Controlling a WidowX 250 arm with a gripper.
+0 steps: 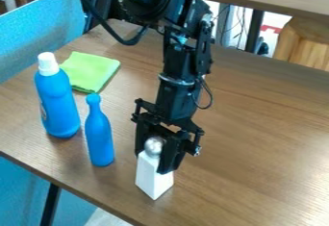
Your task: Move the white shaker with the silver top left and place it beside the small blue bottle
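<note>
Black arm [187, 40] angles down from top edge, claw [153, 163] low over table [257, 148], open around silver-topped white bottle [151, 181], slim blue bottle [99, 138] nearby.

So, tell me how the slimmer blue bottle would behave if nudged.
The slimmer blue bottle would probably tip easily, being tall on a narrow base. Once down, its rounded body would likely roll. Its smooth, undented sides suggest stiffness.

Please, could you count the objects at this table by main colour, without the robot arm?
Blue: 2 (plastic-looking bottle with white cap; slender bottle-shaped object with round top)
Green: 1 (folded light green cloth)
White: 1 (tall square-sided object with silver ball top, between the black gripper's fingers)
Total: 4
</note>
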